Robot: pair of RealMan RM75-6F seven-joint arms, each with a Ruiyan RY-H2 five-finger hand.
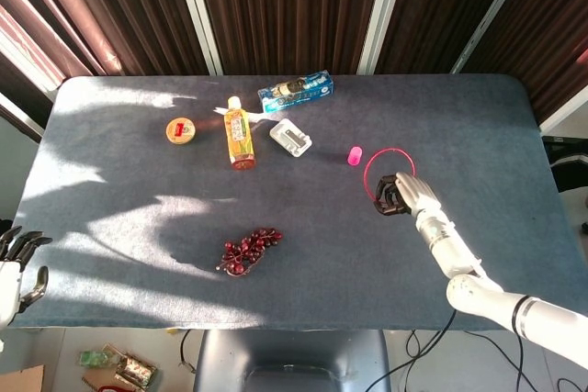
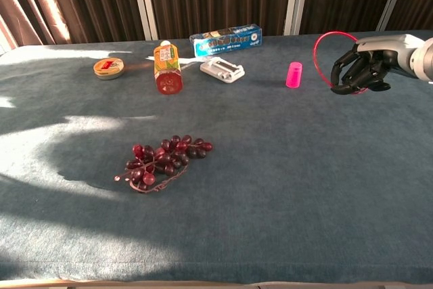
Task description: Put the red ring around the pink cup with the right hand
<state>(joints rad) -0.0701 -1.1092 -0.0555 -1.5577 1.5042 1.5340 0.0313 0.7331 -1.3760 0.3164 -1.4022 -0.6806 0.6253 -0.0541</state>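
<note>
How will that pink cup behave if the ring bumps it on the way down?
The pink cup looks small and tall for its base, so a knock probably tips it. It seems light plastic, likely sliding on the cloth. Once down, it might roll.

Head view high, looking down — chest view low, nearer, both sharing table (image 1: 514, 135) top

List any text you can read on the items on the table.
None is readable.
Blue box: print along its side, too blurred.
Bottle: label print, too small.
Round tin: red mark on its lid, no legible words.
White tray, pink cup, red ring: no text seen.
</note>
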